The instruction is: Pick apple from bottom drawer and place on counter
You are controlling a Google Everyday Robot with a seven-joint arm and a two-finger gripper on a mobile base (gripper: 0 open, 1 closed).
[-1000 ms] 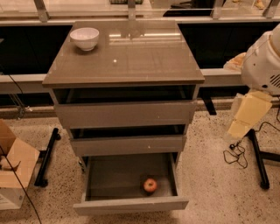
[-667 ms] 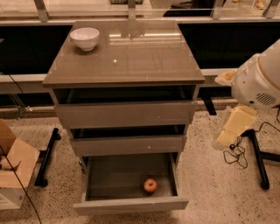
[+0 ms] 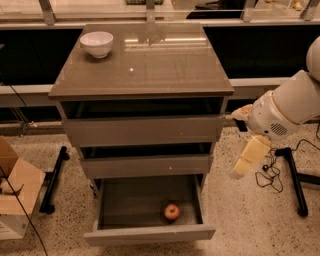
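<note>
The small red apple (image 3: 171,212) lies on the floor of the open bottom drawer (image 3: 130,205), near its front right. The glossy grey-brown counter (image 3: 150,65) tops the cabinet above the two upper drawers. My gripper (image 3: 246,161), cream-coloured at the end of the white arm, hangs to the right of the cabinet at about the height of the middle drawer. It is up and to the right of the apple and apart from the drawer. It holds nothing that I can see.
A white bowl (image 3: 97,43) stands at the counter's back left. A cardboard box (image 3: 15,195) sits on the floor at left beside a black stand leg (image 3: 54,180). Another black stand (image 3: 295,180) and cables (image 3: 267,172) lie at right. A pale ledge with metal posts (image 3: 150,12) runs behind.
The arm has swung left and down, bringing the gripper closer to the right side of the cabinet. The apple, drawer and bowl have not moved.
</note>
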